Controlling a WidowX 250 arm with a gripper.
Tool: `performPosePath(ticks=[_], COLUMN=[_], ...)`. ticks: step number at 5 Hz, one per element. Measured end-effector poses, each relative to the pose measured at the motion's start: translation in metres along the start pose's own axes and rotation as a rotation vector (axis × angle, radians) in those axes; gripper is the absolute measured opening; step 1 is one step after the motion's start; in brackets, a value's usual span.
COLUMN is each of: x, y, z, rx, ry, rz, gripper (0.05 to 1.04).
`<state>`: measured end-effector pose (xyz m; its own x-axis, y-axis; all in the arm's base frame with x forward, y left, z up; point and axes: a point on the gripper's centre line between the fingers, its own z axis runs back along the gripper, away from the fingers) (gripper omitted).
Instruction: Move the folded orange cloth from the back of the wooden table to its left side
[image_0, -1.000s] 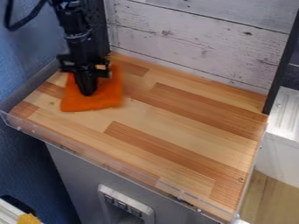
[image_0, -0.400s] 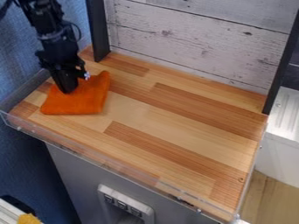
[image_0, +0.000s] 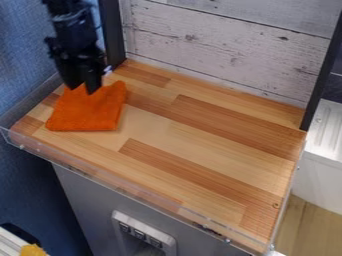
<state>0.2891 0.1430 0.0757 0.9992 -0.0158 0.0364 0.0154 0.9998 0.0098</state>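
At the tabletop's left end: open gripper above an orange cloth

Toward the upper left of the camera view, the black gripper (image_0: 81, 90) points down at the far part of the orange cloth (image_0: 83, 115); its fingertips stand apart, with a strip of orange visible between them; whether they touch the fabric cannot be told. The cloth lies on the wooden tabletop (image_0: 200, 130), near the grey side edging (image_0: 32, 103) and well apart from the right end; the dark upright post (image_0: 112, 35) stands behind, beside the white plank wall (image_0: 220, 45). Principal risks, as judged: a fingertip caught in the pile could drag or fold the cloth if the arm shifts sideways; closing on a thin pinch could let the fabric slip; a low sideways sweep toward the edging or post could bring the gripper into contact with either.
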Motion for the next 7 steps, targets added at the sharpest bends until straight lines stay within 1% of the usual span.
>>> performPosePath(ticks=[1, 2, 4, 5, 6, 7], x=[0.006, 0.015, 0.021, 0.024, 0.025, 0.029], y=[-0.031, -0.058, -0.096, -0.108, -0.113, -0.114], z=[0.012, 0.028, 0.039, 0.043, 0.044, 0.053], rx=[0.004, 0.014, 0.015, 0.012, 0.005, 0.0], ry=[0.043, 0.056, 0.082, 0.074, 0.066, 0.013], rz=[-0.01, -0.019, -0.02, -0.016, -0.007, 0.0], gripper=[0.989, 0.999, 0.997, 0.995, 0.995, 0.999])
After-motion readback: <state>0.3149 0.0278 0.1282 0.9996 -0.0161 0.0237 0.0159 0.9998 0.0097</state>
